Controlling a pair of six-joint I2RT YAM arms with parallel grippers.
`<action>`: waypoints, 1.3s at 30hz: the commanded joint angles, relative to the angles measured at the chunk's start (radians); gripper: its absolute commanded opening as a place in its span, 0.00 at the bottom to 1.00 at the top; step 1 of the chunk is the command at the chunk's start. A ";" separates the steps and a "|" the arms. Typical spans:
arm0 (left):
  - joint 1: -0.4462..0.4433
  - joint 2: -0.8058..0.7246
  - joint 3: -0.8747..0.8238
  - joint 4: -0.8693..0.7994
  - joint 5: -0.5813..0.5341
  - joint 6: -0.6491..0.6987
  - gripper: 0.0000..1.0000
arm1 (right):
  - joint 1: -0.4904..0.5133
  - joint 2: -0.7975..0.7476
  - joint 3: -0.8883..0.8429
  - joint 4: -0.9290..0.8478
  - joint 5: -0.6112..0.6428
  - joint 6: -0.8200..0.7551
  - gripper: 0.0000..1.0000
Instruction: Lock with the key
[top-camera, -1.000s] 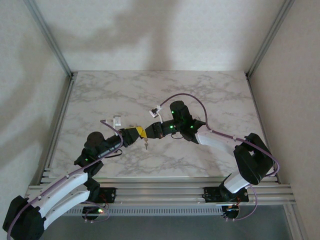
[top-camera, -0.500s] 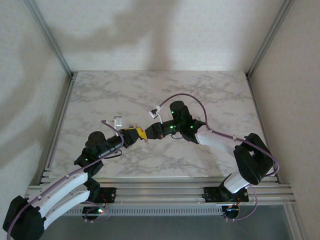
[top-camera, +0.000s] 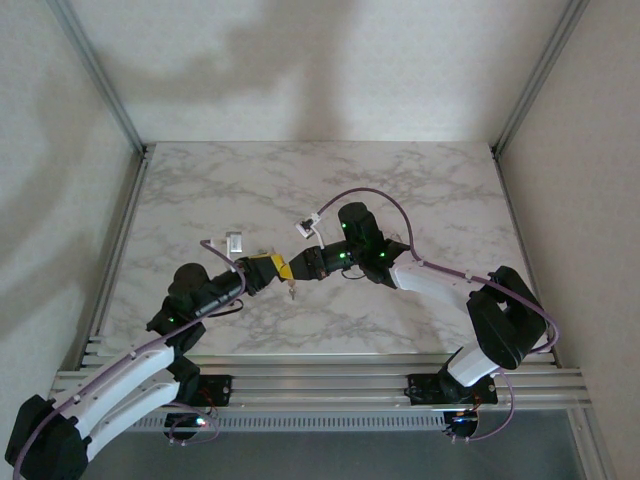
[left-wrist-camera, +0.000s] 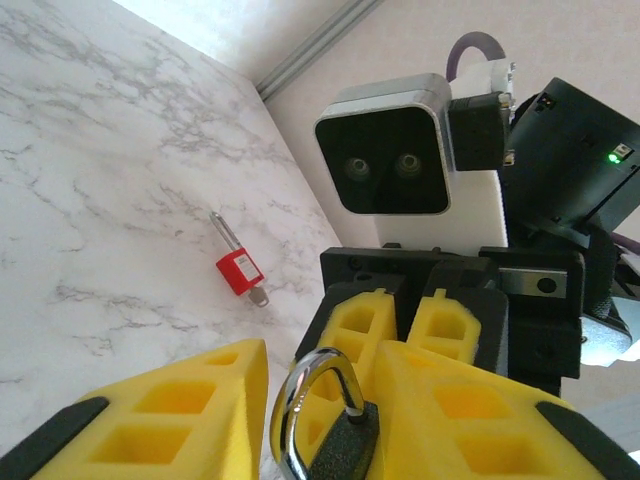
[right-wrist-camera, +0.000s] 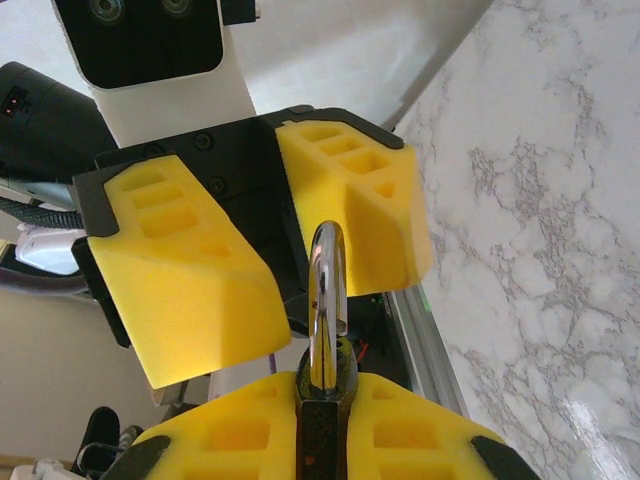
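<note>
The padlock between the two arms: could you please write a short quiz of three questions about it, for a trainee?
1. True or false: the right fingers hold the padlock by its shackle.
2. Choose one: in the left wrist view, what lies on the table? A) a red padlock B) a blue cup C) a screwdriver
3. Short answer: what stands on either side of the shackle?

Key
1. False: they hold its dark body, and the shackle sticks out free.
2. A
3. The left fingers.
</note>
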 joint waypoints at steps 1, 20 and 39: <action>0.004 -0.026 0.016 0.006 -0.022 0.006 0.33 | 0.012 -0.001 0.002 0.040 -0.022 0.002 0.00; 0.005 -0.036 -0.004 0.019 -0.021 0.005 0.21 | 0.013 -0.001 -0.004 0.067 -0.034 0.020 0.00; 0.019 -0.044 -0.012 -0.001 -0.033 0.028 0.17 | 0.013 0.000 -0.004 0.074 -0.049 0.022 0.00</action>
